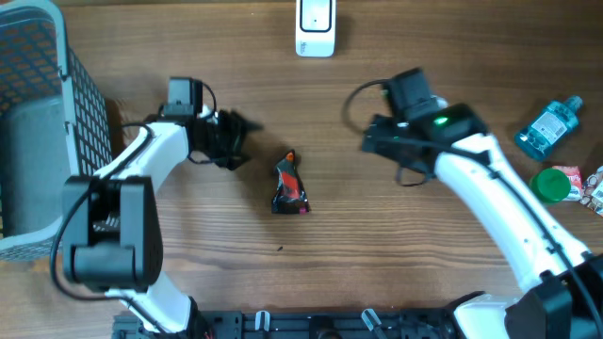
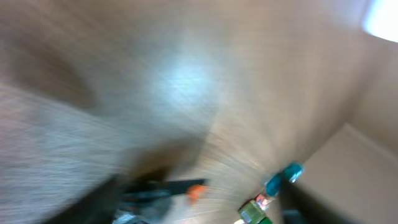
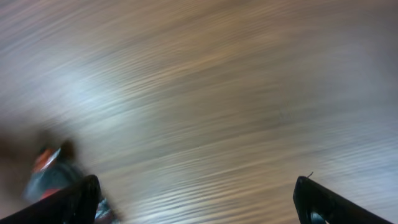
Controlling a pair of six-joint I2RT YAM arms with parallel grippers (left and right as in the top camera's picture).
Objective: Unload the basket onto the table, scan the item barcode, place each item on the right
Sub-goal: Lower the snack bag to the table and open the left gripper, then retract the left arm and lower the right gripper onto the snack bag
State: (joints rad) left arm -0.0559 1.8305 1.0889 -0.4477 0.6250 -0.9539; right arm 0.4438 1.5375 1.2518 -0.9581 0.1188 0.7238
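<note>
The item, a crumpled black and red packet [image 1: 291,185], lies on the wooden table between the two arms. Blurred, the packet [image 2: 180,186] shows low in the left wrist view, and its edge [image 3: 50,171] shows at the lower left of the right wrist view. My left gripper [image 1: 234,141] hangs left of the packet, apart from it, jaws spread and empty. Right of the packet, my right gripper [image 1: 374,143] stands wide open; its fingertips [image 3: 81,199] have only bare table between them. A white scanner [image 1: 315,28] stands at the far edge.
A grey mesh basket [image 1: 38,113] fills the left side. At the right edge lie a blue bottle [image 1: 548,127], a green-lidded container [image 1: 551,184] and a small packet [image 1: 592,184]. Both wrist views are motion-blurred.
</note>
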